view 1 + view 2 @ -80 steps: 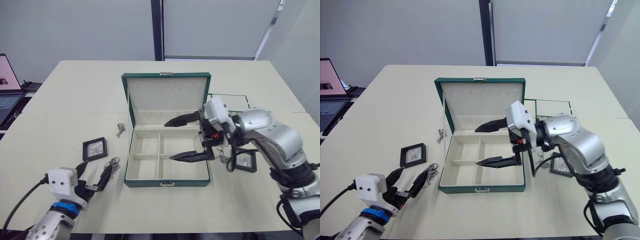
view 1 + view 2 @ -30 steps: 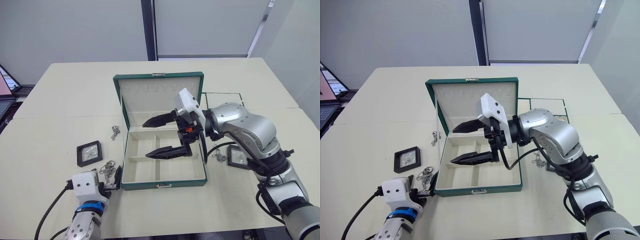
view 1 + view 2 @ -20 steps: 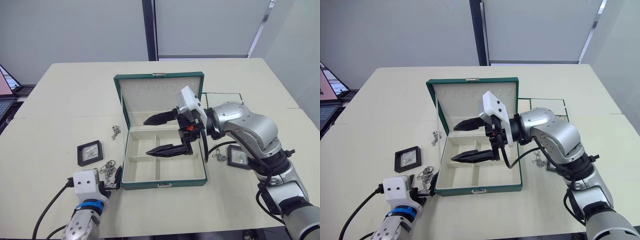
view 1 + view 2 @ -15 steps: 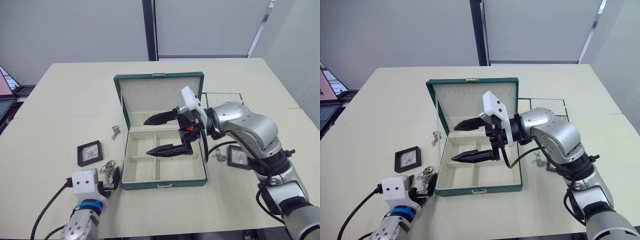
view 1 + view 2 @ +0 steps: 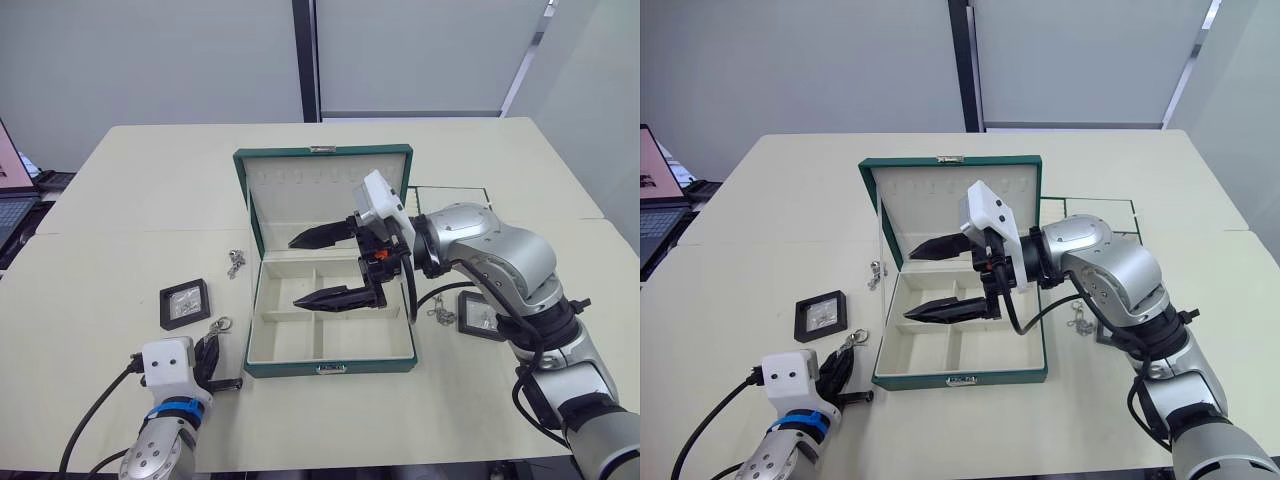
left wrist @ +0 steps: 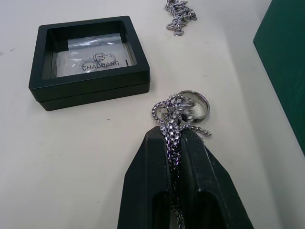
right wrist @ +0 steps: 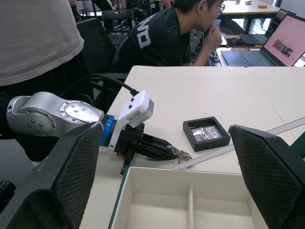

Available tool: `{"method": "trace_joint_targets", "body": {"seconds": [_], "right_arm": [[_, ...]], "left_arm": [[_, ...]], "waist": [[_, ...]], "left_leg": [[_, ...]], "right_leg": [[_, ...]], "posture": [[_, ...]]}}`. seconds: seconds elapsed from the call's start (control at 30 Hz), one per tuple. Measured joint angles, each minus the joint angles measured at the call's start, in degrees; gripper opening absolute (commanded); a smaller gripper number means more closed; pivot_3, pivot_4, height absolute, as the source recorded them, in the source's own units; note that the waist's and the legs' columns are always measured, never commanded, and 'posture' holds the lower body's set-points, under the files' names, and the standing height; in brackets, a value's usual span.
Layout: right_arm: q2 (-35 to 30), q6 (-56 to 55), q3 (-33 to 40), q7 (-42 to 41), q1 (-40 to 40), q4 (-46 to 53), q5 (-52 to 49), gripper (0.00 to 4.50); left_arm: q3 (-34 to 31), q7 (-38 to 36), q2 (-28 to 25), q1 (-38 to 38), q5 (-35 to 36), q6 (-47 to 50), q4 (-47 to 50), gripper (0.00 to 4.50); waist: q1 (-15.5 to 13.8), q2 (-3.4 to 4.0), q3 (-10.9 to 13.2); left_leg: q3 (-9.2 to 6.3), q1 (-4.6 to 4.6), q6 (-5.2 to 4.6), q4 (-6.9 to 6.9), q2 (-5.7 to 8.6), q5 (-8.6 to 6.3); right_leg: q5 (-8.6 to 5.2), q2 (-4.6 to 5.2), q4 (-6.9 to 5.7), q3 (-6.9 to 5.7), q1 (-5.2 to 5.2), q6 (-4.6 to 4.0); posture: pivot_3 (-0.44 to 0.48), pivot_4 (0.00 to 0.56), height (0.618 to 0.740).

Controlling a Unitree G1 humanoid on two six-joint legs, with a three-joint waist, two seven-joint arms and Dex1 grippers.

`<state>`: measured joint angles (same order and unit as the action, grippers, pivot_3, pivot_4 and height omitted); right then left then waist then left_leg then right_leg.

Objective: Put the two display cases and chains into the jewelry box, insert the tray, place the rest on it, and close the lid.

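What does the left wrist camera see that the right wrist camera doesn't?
Only the left wrist view shows a second chain lying loose on the table. Only the right wrist view shows the jewelry box compartments and seated people. Both show the left gripper shut on a chain and the display case beside it.

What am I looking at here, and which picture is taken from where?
A two-armed humanoid robot at a table. Two pictures come from its head, two from wrist cameras. The left end effector is shut on a silver chain, beside a black display case. The right end effector hangs open over the open green jewelry box. A second chain lies left of the box; another chain, another display case and the tray lie to its right.
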<state>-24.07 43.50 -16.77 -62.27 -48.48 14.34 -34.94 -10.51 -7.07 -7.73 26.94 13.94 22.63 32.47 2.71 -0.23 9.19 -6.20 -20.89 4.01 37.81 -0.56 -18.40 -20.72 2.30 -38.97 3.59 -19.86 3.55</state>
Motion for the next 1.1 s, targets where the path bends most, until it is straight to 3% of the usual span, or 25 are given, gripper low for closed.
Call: {"method": "trace_joint_targets", "body": {"seconds": [0.43,0.77,1.0,1.1], "right_arm": [[0.0,-0.7,2.7,-1.0,0.0,-1.0,-0.7,4.5],[0.3,-3.5,3.3,-2.0,-0.5,-4.2,0.1,4.5],[0.1,-5.3,3.4,-2.8,-0.7,-5.7,0.5,4.5],[-0.9,-5.4,4.5,-3.0,-1.2,-5.8,0.3,4.5]], "left_arm": [[-0.5,-0.4,0.3,-1.4,0.4,-4.4,-0.3,0.04],[-2.0,-0.5,-1.1,-5.5,4.7,-1.5,10.1,0.04],[-5.2,-0.2,-4.4,-9.9,11.1,4.0,15.7,0.04],[-8.2,-1.9,-9.1,-11.6,17.5,7.4,17.6,0.04]], "waist": [[-0.7,-0.16,0.1],[-0.8,-0.19,0.1],[-0.8,-0.2,0.1],[-0.8,-0.2,0.1]], "left_leg": [[0.0,-0.04,0.02,0.0,-0.01,0.01],[0.01,-0.07,0.14,0.0,0.0,0.08],[0.01,-0.07,0.16,0.01,-0.01,0.08],[-0.02,-0.08,0.17,0.0,-0.01,0.09]], "right_leg": [[0.0,-0.04,0.01,0.0,-0.06,0.0],[0.0,-0.07,0.0,-0.01,-0.09,0.0],[0.0,-0.07,0.0,-0.01,-0.08,0.0],[0.0,-0.09,-0.02,-0.04,-0.11,0.0]], "posture": [[0.0,0.15,0.74],[0.0,0.15,0.74],[0.0,0.15,0.74],[0.0,0.15,0.74]]}}
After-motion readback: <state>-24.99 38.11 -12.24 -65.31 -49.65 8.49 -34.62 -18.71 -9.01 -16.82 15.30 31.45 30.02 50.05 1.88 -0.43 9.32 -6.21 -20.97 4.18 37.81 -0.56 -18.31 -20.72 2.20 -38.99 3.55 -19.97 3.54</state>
